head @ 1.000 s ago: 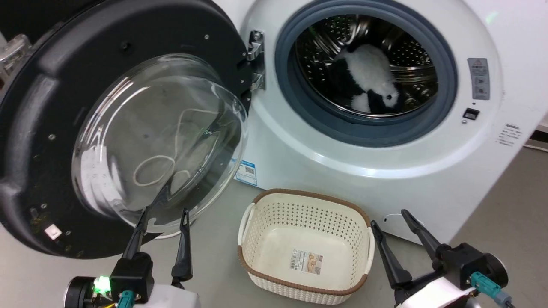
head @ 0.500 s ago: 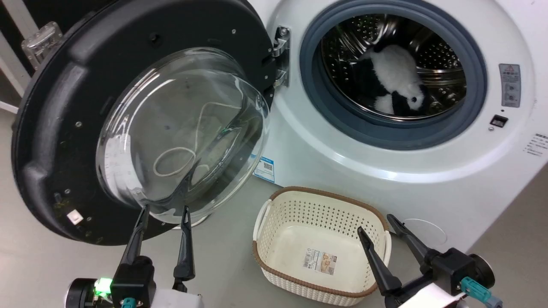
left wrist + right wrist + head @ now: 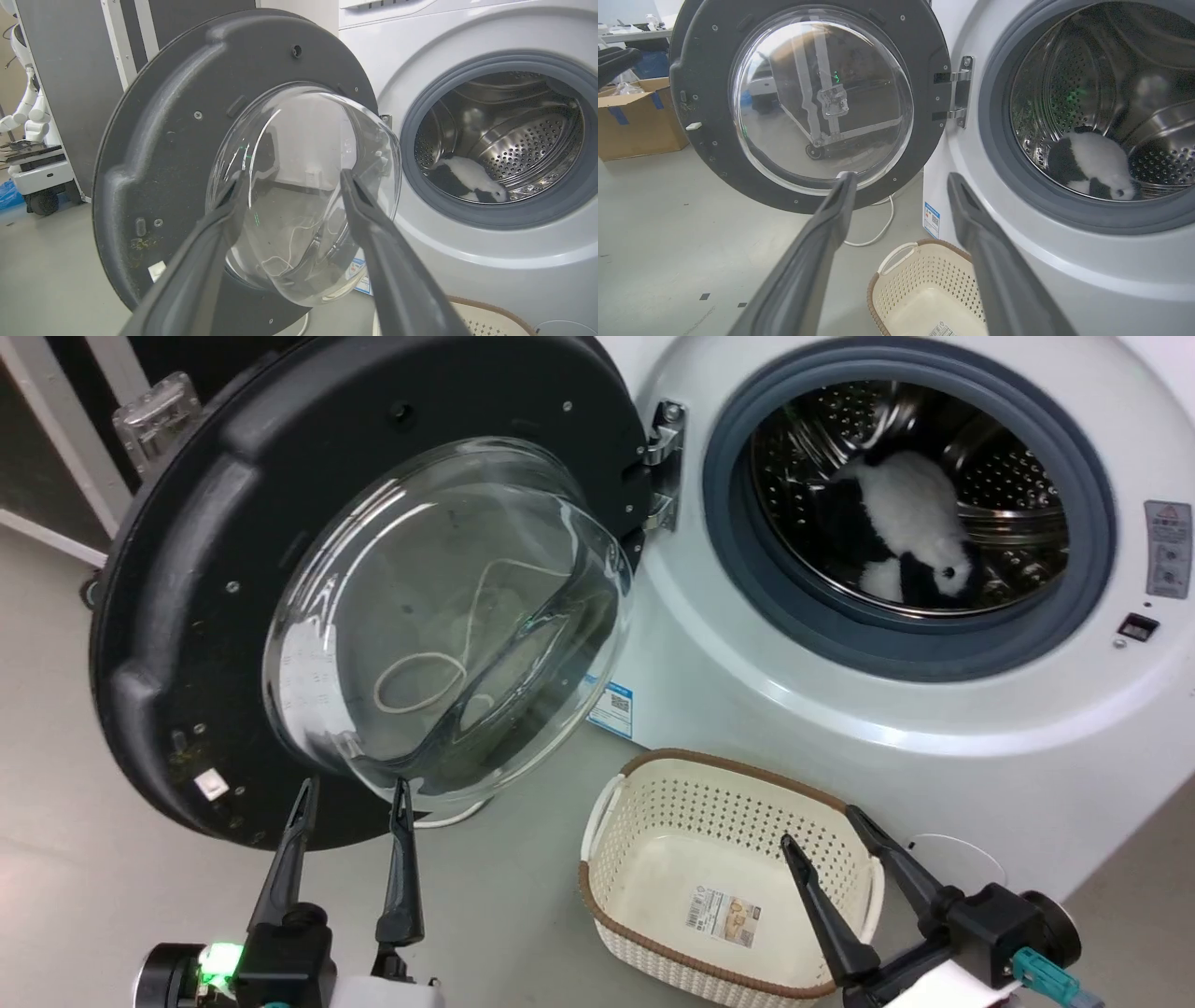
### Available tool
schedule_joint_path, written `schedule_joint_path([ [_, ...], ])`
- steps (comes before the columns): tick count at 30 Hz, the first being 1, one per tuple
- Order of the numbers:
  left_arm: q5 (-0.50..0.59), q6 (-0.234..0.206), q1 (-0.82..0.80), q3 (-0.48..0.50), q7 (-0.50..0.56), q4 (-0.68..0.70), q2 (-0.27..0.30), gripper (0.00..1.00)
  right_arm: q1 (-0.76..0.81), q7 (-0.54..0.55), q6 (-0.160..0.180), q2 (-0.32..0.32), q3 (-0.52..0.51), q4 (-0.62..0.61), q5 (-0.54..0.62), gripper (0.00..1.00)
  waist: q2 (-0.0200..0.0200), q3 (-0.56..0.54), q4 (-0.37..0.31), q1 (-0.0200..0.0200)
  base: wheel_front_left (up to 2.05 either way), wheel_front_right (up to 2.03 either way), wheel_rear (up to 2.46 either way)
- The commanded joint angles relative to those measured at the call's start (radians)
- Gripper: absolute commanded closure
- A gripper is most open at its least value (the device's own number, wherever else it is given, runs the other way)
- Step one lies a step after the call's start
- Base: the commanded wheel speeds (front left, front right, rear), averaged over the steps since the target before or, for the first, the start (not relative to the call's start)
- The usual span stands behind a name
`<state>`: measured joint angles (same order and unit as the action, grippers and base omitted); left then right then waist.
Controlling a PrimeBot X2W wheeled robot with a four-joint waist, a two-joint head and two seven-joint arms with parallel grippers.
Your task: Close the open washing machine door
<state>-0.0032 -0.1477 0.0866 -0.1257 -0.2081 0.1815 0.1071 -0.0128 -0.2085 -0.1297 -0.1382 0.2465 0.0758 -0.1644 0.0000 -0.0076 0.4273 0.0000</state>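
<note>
Carefully bring left tool (image 3: 355, 784), spread wide and empty, behind the 9 o'clock rim of washing machine door (image 3: 187, 569); push steadily toward 3 o'clock. Keep right tool (image 3: 822, 826), equally wide, clear.

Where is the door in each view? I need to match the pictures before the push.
Head view: door fills the upper left, swung open, left of the drum.
Left wrist view: door spans left to centre, glass bulge in the middle.
Right wrist view: door sits upper left, seen face-on.
Shared landmark: the black-and-white toy in the drum, right of the door in all three.
</note>
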Motion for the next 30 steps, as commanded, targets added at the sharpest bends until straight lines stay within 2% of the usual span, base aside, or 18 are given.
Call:
schedule_joint_path([
  [1, -0.004, -0.005, 0.014, -0.005, -0.01, 0.007, 0.004, 0.0, -0.004, -0.009, -0.001, -0.008, 0.005, -0.001, -0.009, 0.0, 0.0, 0.0, 0.003, 0.0, 0.0, 0.0, 0.0],
  [2, -0.01, -0.007, 0.013, -0.004, -0.014, 0.02, 0.003, 0.67, -0.002, -0.014, -0.001, -0.011, 0.008, -0.002, -0.011, 0.0, 0.0, 0.001, 0.013, 0.0, 0.0, 0.0, 0.0],
  [3, -0.01, -0.007, 0.013, -0.004, -0.014, 0.02, 0.003, 0.67, -0.002, -0.014, -0.001, -0.011, 0.008, -0.002, -0.011, 0.0, 0.0, 0.001, 0.013, 0.0, 0.0, 0.0, 0.0],
  [4, -0.035, -0.012, 0.007, 0.016, -0.018, 0.046, -0.003, 1.0, 0.002, -0.018, -0.001, -0.014, 0.009, -0.005, -0.011, 0.0, 0.0, 0.01, 0.023, 0.0, 0.0, 0.0, 0.0],
  [8, -0.055, -0.006, -0.011, 0.051, -0.024, 0.089, -0.005, 1.0, 0.005, -0.024, -0.001, -0.026, 0.005, -0.01, -0.011, 0.0, 0.0, 0.03, 0.036, 0.0, 0.0, 0.0, 0.0],
  [13, -0.128, 0.021, -0.079, 0.151, -0.035, 0.171, -0.019, 1.0, 0.013, -0.034, -0.001, -0.048, -0.014, -0.025, -0.011, 0.0, 0.0, 0.071, 0.06, 0.0, 0.0, 0.0, 0.0],
  [14, -0.153, 0.032, -0.101, 0.183, -0.037, 0.183, -0.021, 1.0, 0.015, -0.036, -0.001, -0.051, -0.02, -0.029, -0.011, 0.0, 0.0, 0.079, 0.065, 0.0, 0.0, 0.0, 0.0],
  [15, -0.207, 0.062, -0.151, 0.265, -0.041, 0.19, -0.017, 1.0, 0.021, -0.041, -0.001, -0.055, -0.029, -0.036, -0.011, 0.0, 0.0, 0.087, 0.074, 0.0, 0.0, 0.0, 0.0],
  [16, -0.207, 0.062, -0.151, 0.265, -0.041, 0.19, -0.017, 1.0, 0.021, -0.041, -0.001, -0.055, -0.029, -0.036, -0.011, 0.0, 0.0, 0.087, 0.074, 0.0, 0.0, 0.0, 0.0],
  [17, -0.272, 0.092, -0.21, 0.354, -0.045, 0.176, -0.01, 1.0, 0.029, -0.045, -0.001, -0.057, -0.039, -0.045, -0.01, 0.0, 0.0, 0.097, 0.083, 0.0, 0.0, 0.0, 0.0],
  [18, -0.272, 0.092, -0.21, 0.354, -0.045, 0.176, -0.01, 1.0, 0.029, -0.045, -0.001, -0.057, -0.039, -0.045, -0.01, 0.0, 0.0, 0.097, 0.083, 0.0, 0.0, 0.0, 0.0],
  [19, -0.309, 0.105, -0.242, 0.402, -0.047, 0.158, -0.004, 1.0, 0.033, -0.047, -0.001, -0.056, -0.046, -0.049, -0.009, 0.0, 0.0, 0.1, 0.087, 0.0, 0.0, 0.0, 0.0],
  [20, -0.392, 0.128, -0.307, 0.492, -0.051, 0.095, 0.023, 1.0, 0.039, -0.051, -0.001, -0.054, -0.057, -0.059, -0.007, 0.0, 0.0, 0.108, 0.091, 0.0, 0.0, 0.0, 0.0],
  [21, -0.392, 0.128, -0.307, 0.492, -0.051, 0.095, 0.023, 1.0, 0.039, -0.051, -0.001, -0.054, -0.057, -0.059, -0.007, 0.0, 0.0, 0.108, 0.091, 0.0, 0.0, 0.0, 0.0],
  [23, -0.474, 0.141, -0.365, 0.569, -0.036, 0.004, 0.07, 1.0, 0.038, -0.053, -0.001, -0.052, -0.062, -0.069, -0.004, 0.0, 0.0, 0.121, 0.08, 0.0, 0.0, 0.0, 0.0],
  [25, -0.602, 0.141, -0.452, 0.643, 0.069, -0.139, 0.135, 1.0, 0.034, -0.053, -0.001, -0.055, -0.068, -0.076, -0.004, 0.0, 0.0, 0.135, 0.064, 0.0, 0.0, 0.0, 0.0],
  [26, -0.602, 0.141, -0.452, 0.643, 0.069, -0.139, 0.135, 1.0, 0.034, -0.053, -0.001, -0.055, -0.068, -0.076, -0.004, 0.0, 0.0, 0.135, 0.064, 0.0, 0.0, 0.0, 0.0],
  [30, -0.734, 0.137, -0.538, 0.677, 0.243, -0.308, 0.204, 1.0, 0.027, -0.053, -0.001, -0.061, -0.069, -0.08, -0.005, 0.0, 0.0, 0.155, 0.045, 0.0, 0.0, 0.0, 0.0],
])
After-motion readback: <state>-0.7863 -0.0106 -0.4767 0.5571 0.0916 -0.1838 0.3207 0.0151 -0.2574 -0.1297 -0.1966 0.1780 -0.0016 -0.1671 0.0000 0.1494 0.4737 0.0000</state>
